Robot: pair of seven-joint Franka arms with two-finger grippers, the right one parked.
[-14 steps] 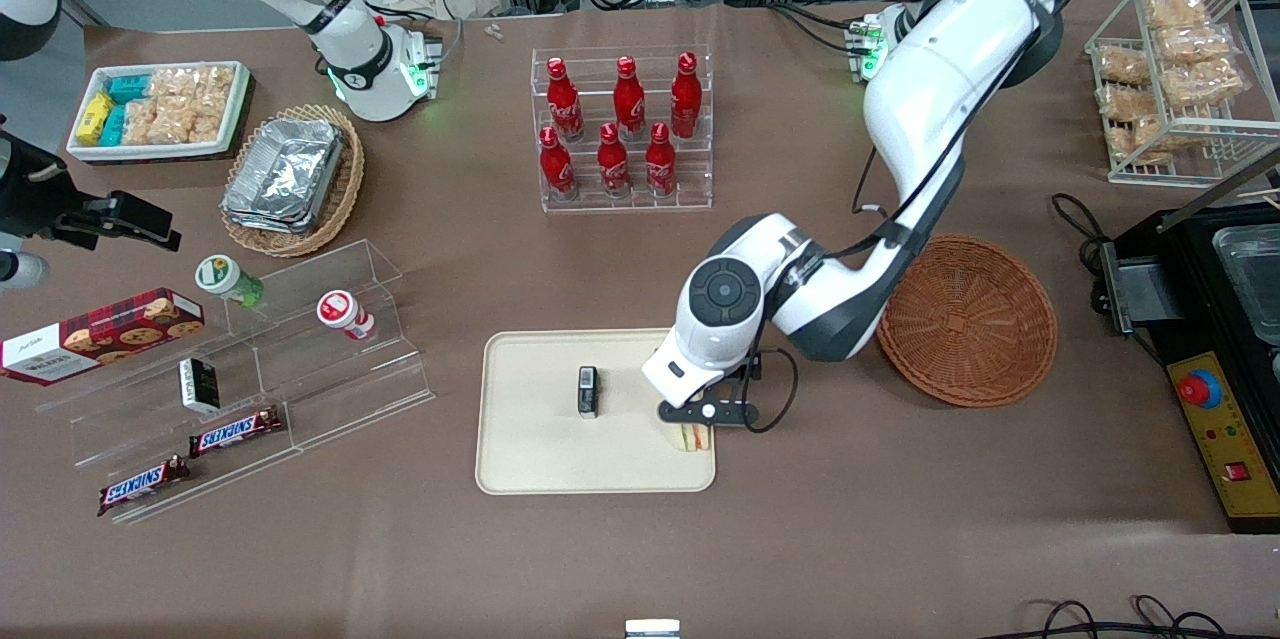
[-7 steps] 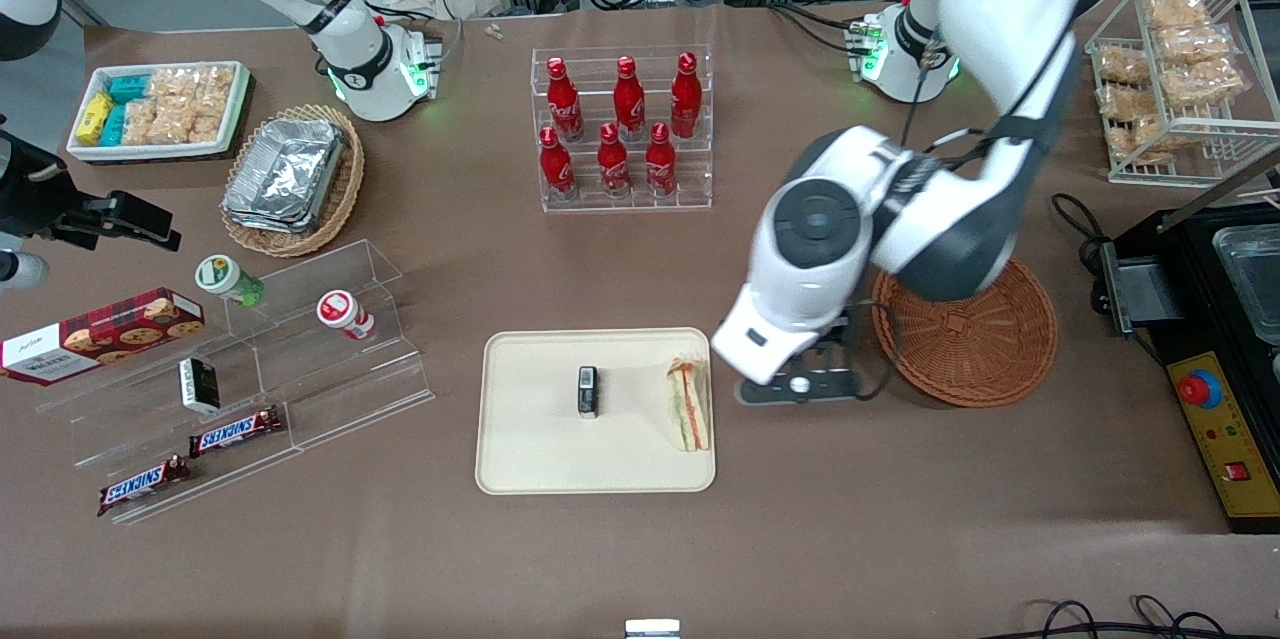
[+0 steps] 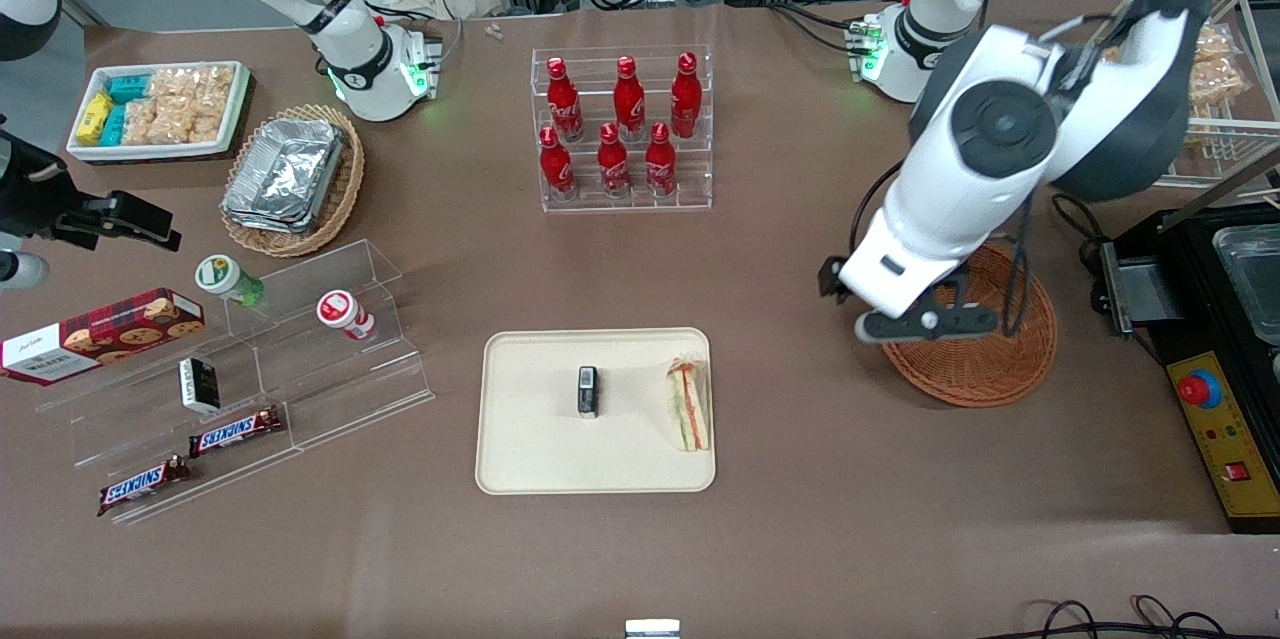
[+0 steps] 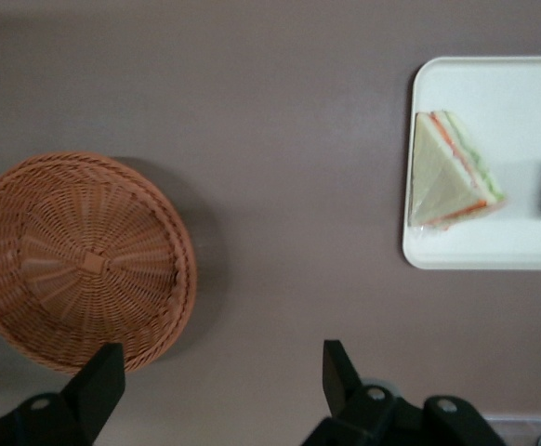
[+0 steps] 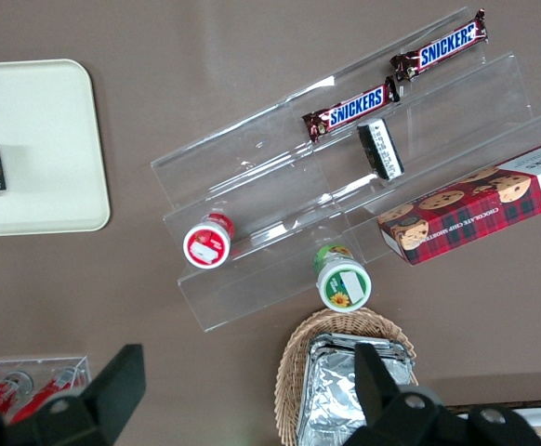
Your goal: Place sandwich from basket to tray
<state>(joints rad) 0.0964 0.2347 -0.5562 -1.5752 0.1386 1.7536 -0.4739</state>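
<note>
Sandwich (image 3: 689, 406) lies on the tray (image 3: 530, 459), at the edge toward the working arm's end, beside a small packet (image 3: 588, 391) mid-tray. Basket (image 3: 985, 359) sits on the table, apart from the tray toward the working arm's end. Gripper (image 3: 928, 321), fingers spread and holding nothing, hangs above the basket's tray-side rim.

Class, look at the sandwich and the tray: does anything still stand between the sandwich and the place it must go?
Nothing does. The sandwich already lies on the tray, beside a small dark packet. The basket holds nothing visible, and the gripper hangs open above the basket's edge, holding nothing.
</note>
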